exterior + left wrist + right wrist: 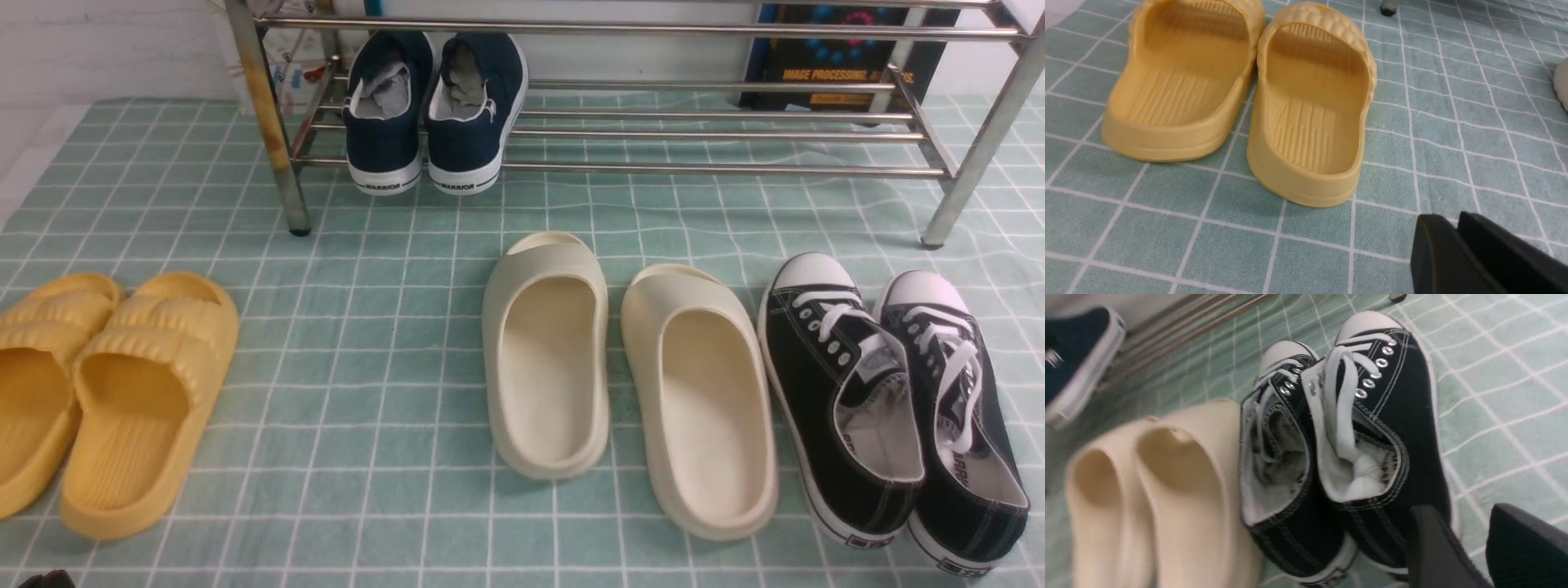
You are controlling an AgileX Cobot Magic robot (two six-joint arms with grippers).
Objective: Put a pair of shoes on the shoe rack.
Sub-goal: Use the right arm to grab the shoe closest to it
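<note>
Two black sneakers (890, 408) lie before the shoe rack (702, 169), by its right leg, toes toward it. Right gripper (1459, 516), part open and empty, hovers over their heels; left gripper (1447, 220), closed, is farther off.

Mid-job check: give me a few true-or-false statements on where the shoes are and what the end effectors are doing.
1. The black sneakers are on the rack. False: they lie on the cloth, right of the cream slides.
2. Navy sneakers sit on the rack's lower shelf. True.
3. The right end effector grips a sneaker. False: it is open, holding nothing.
4. The left end effector is shut. True.
</note>
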